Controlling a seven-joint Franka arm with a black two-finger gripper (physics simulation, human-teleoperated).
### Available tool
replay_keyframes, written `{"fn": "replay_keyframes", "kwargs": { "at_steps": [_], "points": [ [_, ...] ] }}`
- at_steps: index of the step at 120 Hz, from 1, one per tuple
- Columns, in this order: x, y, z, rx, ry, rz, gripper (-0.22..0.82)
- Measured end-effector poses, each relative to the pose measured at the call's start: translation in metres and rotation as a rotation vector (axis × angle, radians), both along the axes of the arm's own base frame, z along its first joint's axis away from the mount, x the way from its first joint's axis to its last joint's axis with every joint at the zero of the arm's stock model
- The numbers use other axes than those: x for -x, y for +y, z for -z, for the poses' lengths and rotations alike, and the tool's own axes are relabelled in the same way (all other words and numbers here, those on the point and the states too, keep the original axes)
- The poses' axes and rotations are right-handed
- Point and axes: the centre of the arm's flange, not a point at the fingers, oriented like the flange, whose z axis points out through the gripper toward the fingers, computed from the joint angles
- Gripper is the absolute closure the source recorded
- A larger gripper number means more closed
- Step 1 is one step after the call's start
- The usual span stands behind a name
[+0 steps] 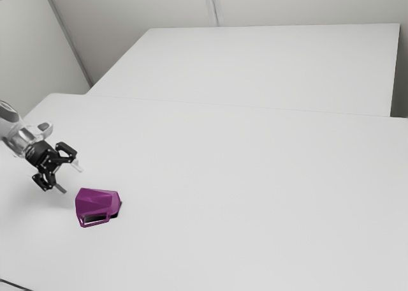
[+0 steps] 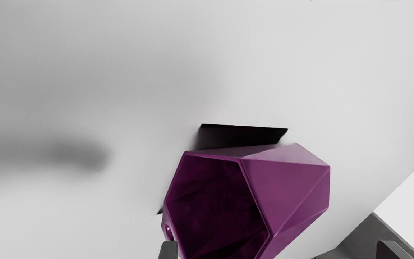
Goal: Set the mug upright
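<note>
1. Purple and faceted, the mug (image 1: 95, 201) lies on its side on the white tabletop (image 1: 255, 189), toward eight o'clock in the exterior view. It is not upright.

2. I judge that one of its flat facets keeps it from rolling, and that its handle (image 1: 95, 224) may help brace it; I can't tell whether the handle touches the tabletop.

3. My gripper (image 1: 69, 177) is empty, its two fingers (image 2: 168, 250) well apart. In the exterior view it hangs off the mug's ten-to-eleven o'clock side, with a gap between them. I take the wide spread as room to pass either side of the body, and the slanted pose as a way of facing the open end.

4. As for where the mug points: its mouth (image 2: 216, 205) faces roughly nine o'clock in the exterior view, toward the arm (image 1: 18, 136), and its base is toward three. The handle sits on the six o'clock side.

5. Its long axis runs close to level with the tabletop, along that nine-to-three line. Standing it up, I reckon, means swinging the mouth skyward through about a quarter turn.
</note>
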Motion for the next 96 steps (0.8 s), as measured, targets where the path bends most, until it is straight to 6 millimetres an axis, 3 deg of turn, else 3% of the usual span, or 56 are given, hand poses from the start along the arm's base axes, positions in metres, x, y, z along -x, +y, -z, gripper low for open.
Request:
{"fn": "replay_keyframes", "kwargs": {
  "at_steps": [19,33,78,84,96],
  "points": [
    [-0.002,-0.006,0.024,0.067,-0.029,-0.014,0.0],
    [0.012,-0.013,0.042,0.131,-0.033,-0.057,0.0],
    [0.004,-0.034,0.049,0.229,-0.12,-0.108,0.0],
    [0.002,-0.035,0.048,0.233,-0.131,-0.109,0.07],
    [0.0,-0.036,0.047,0.233,-0.141,-0.101,0.34]
  ]
}}
